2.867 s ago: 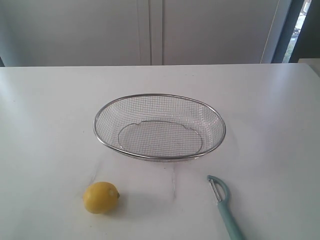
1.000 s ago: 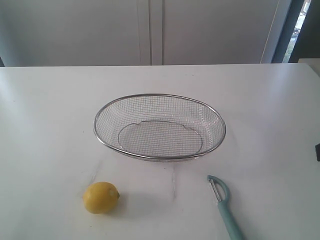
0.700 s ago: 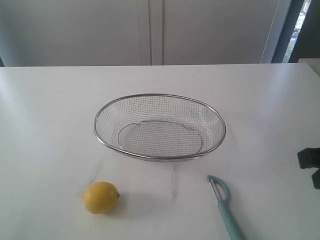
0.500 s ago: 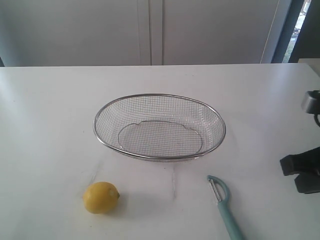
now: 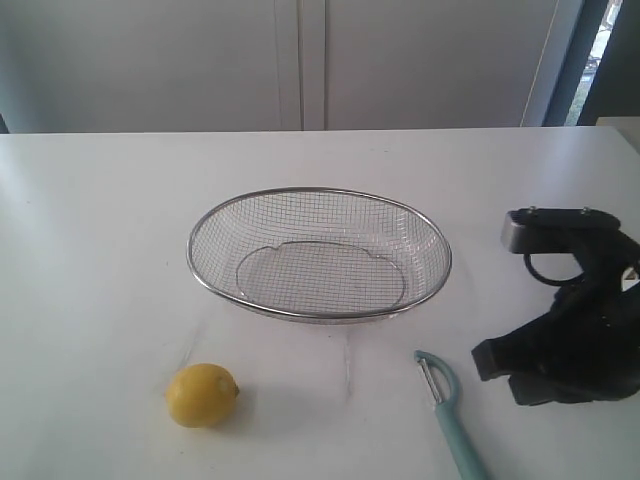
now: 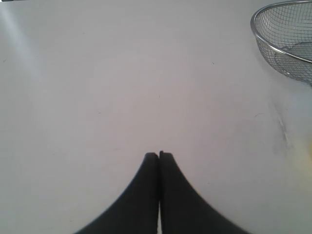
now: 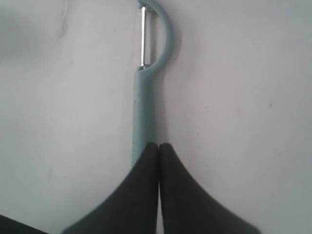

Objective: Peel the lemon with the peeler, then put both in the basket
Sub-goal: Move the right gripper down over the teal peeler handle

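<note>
Exterior camera angled down across white surface; close wrist cameras share its silver wire-mesh basket and pale teal-handled peeler.

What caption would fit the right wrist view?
Right gripper, jaws shut, lined up over the handle of the peeler, which lies flat on the white table.

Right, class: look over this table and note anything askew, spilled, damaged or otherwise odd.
Nothing stands out. The basket sits upright on the table, the lemon lies whole and apart from it, and the peeler lies flat, seemingly undamaged. Nothing is spilled.
</note>
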Robot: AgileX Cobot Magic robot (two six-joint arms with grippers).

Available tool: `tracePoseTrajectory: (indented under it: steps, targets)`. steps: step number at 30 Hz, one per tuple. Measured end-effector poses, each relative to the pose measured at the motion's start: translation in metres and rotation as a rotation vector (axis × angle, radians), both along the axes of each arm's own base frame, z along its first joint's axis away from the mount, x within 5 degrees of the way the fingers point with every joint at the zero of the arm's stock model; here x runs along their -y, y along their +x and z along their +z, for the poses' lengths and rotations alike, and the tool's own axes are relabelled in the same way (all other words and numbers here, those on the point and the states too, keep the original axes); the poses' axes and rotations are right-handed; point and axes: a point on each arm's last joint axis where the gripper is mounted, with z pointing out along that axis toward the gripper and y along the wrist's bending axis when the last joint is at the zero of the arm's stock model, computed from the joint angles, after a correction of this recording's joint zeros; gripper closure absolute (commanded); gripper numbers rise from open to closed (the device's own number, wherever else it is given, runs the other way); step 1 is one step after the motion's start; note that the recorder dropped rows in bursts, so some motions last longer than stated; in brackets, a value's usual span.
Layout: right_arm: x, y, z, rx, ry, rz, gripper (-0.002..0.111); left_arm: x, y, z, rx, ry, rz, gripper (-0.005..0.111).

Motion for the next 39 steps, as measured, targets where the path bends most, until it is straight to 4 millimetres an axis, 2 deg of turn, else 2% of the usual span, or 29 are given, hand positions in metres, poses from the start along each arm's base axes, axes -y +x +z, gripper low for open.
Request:
tracePoseTrajectory:
  steps: [11, 17, 23, 28, 39]
  targets:
    - [-0.039, 0.001, -0.022, -0.031, -0.004, 0.076, 0.108, 0.0, 0.0, 0.0, 0.0, 0.0, 0.0, 0.107]
    - [-0.054, -0.001, -0.034, -0.057, -0.03, 0.09, 0.108, 0.0, 0.0, 0.0, 0.0, 0.0, 0.0, 0.107]
    - [-0.057, 0.001, -0.047, -0.064, -0.128, 0.005, 0.108, 0.0, 0.0, 0.0, 0.0, 0.0, 0.0, 0.107]
    - [-0.059, 0.005, -0.055, -0.065, -0.144, -0.036, 0.108, 0.0, 0.0, 0.0, 0.0, 0.0, 0.0, 0.107]
    - [-0.063, 0.01, -0.056, -0.02, -0.117, -0.043, 0.105, 0.0, 0.0, 0.0, 0.0, 0.0, 0.0, 0.107]
